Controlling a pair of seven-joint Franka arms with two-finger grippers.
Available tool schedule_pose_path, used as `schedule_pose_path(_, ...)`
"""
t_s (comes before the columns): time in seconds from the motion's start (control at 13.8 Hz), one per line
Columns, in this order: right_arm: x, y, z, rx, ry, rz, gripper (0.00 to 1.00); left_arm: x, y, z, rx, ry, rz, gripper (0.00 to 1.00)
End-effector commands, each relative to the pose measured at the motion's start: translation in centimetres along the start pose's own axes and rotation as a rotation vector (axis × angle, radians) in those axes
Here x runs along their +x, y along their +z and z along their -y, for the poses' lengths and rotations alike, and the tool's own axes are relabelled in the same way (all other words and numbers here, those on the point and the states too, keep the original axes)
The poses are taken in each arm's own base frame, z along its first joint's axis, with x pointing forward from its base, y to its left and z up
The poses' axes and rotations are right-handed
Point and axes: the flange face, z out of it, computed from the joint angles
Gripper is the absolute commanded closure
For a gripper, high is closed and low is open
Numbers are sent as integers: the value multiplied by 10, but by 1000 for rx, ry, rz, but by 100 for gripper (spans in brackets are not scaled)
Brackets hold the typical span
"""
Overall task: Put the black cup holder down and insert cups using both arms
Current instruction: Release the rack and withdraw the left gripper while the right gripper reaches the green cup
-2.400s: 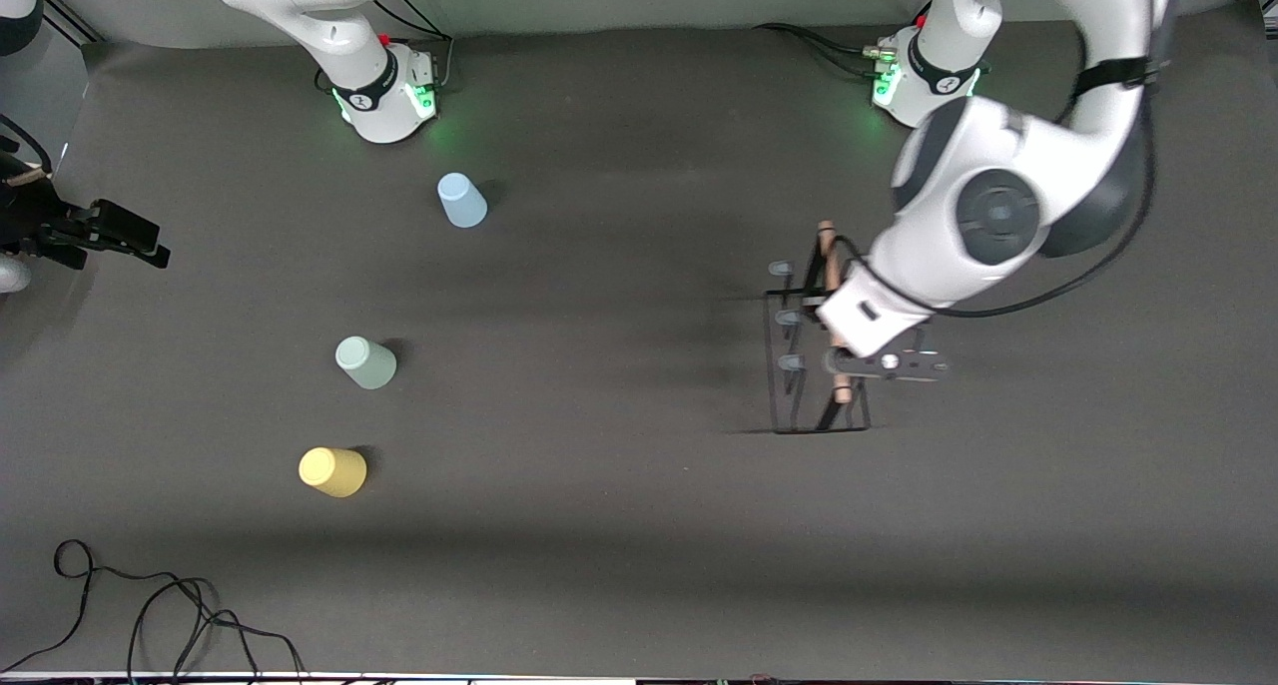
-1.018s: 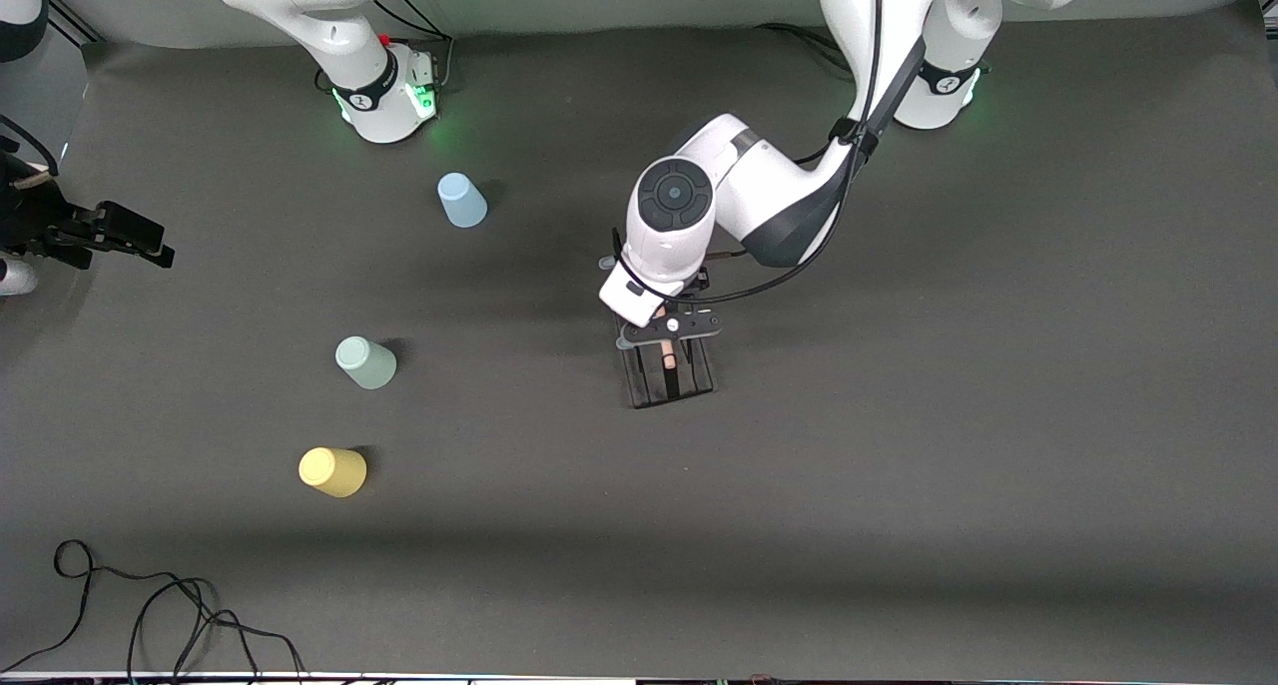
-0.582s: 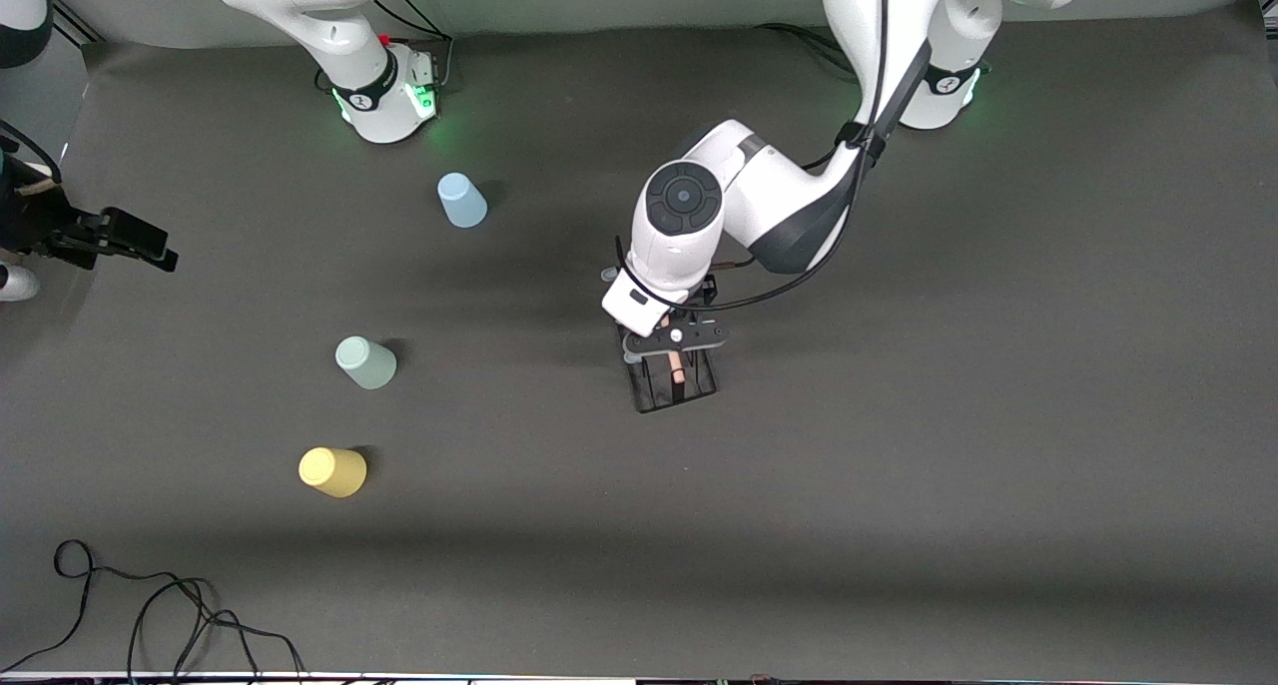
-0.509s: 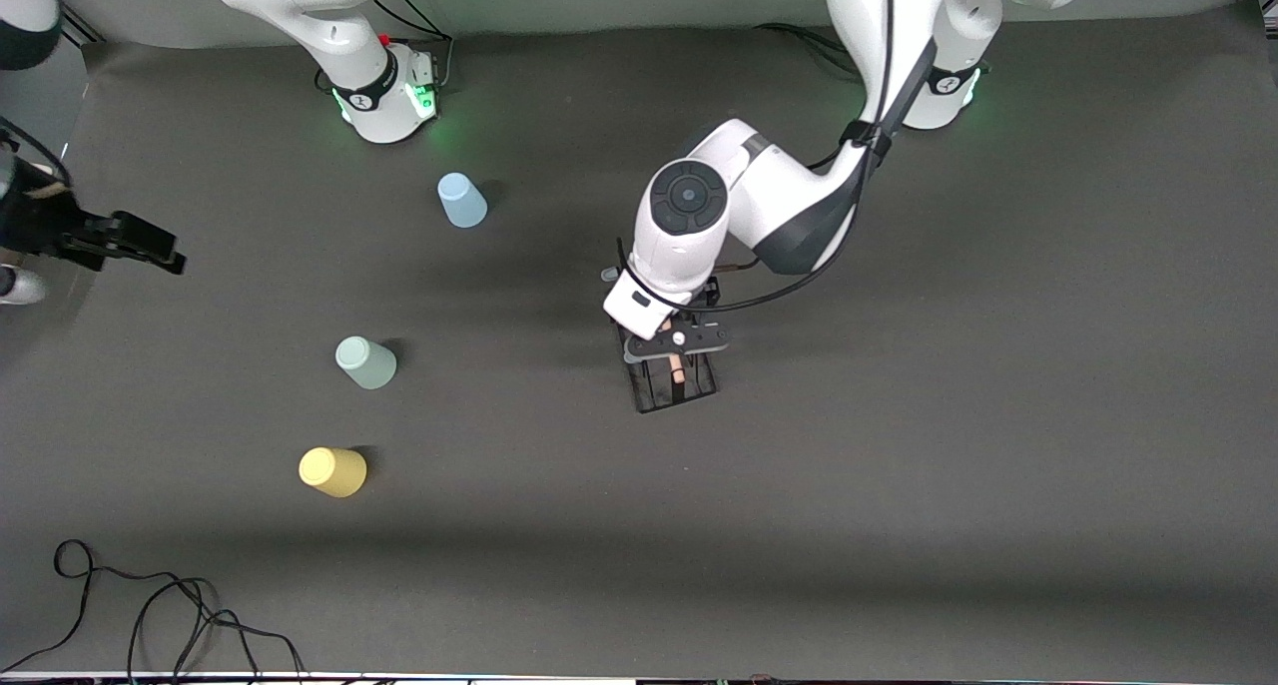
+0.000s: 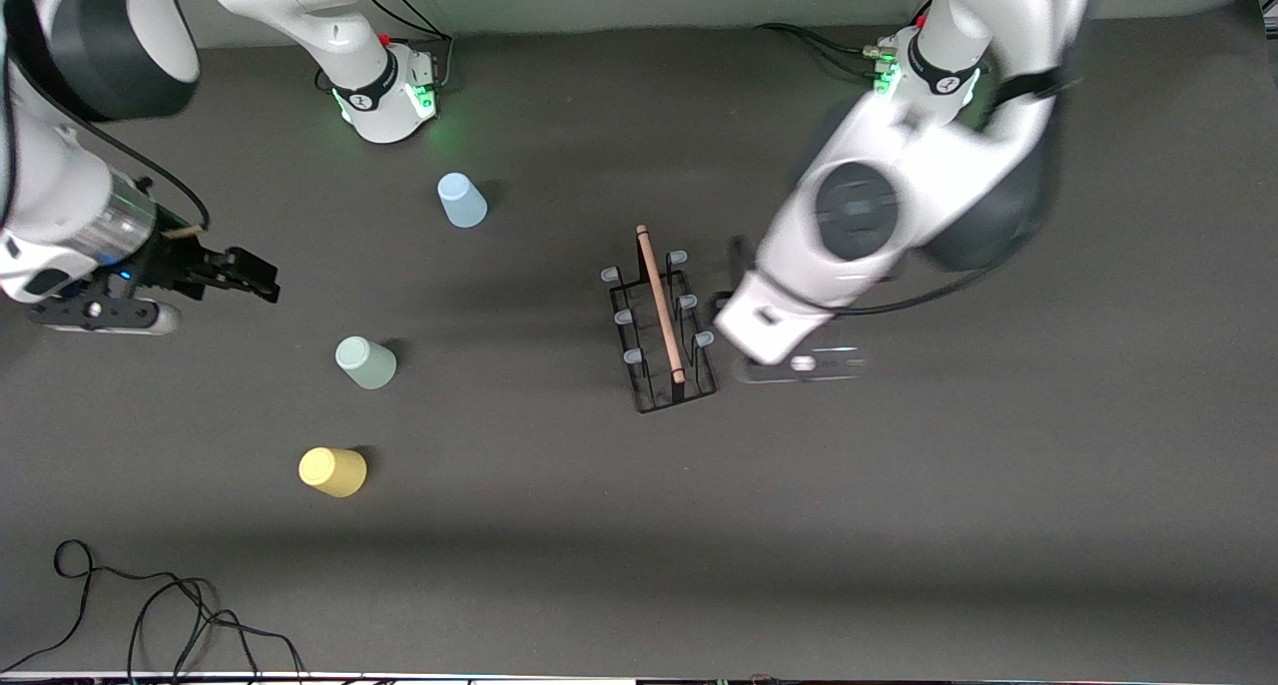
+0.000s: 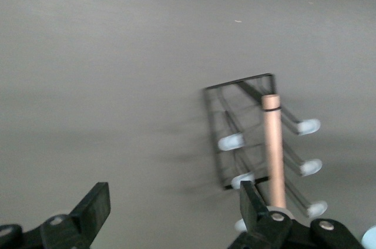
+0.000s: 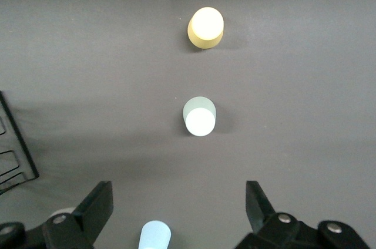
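Front view coverage is dominated by the dark table [image 5: 639, 565], along whose top edge the two arm bases are fixed. The left arm [image 5: 879, 206] is bent over the table toward its own end, and the left gripper [image 5: 799, 363] is held low just beside the black cup holder [image 5: 659, 326], on the side toward the left arm's end; nothing is gripped, and in the left wrist view its two fingers [image 6: 94, 208] are seen spread wide with the cup holder just beyond them. The right arm [image 5: 60, 166] is seen at its own end of the table, with the right gripper [image 5: 245, 276] held over bare table, well above the cups; in the right wrist view its fingers [image 7: 97, 205] are likewise spread wide and empty.

The black cup holder is set upright near the middle of the table, its wooden rod handle [image 5: 660, 301] running along the top and its pale-capped prongs [image 5: 611, 275] sticking out on both sides. No cup is carried on it.

Three cups are stood apart toward the right arm's end: the pale blue cup [image 5: 461, 200] farthest from the front camera, the sage green cup [image 5: 365, 361] nearer, and the yellow cup [image 5: 332, 471] nearest.
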Motion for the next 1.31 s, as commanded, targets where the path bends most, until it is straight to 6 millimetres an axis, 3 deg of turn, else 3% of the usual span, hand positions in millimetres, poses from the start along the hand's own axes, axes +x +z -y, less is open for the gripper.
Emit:
schedule_pose_path(0.0,-26,39,-10,22,-4,-28,0,-4,-62,93,12,66,27,1)
schedule_pose_path(0.07,-26,55,-11,24,-5,-44,0,-3,-82,130,4,103,21,1)
schedule_pose_path(0.22,-26,98,-13,25,-30,-82,0,-9,-110,185,12,157,10,1)
schedule_pose_path(0.36,-21,140,-27,20,-44,-86,0,-11,-114,226,41,106,24,1)
schedule_pose_path(0.51,-18,171,-27,16,-45,-102,0,-14,-101,258,64,58,5,3)
schedule_pose_path(0.73,-26,242,-30,14,-31,-146,0,-18,-65,278,54,27,-69,3)
schedule_pose_path(0.87,-25,275,-28,21,-13,-156,0,-19,-64,277,55,29,-61,2)
schedule_pose_path(1.24,-26,297,-16,36,12,-145,0,-18,-70,282,44,19,-48,1)
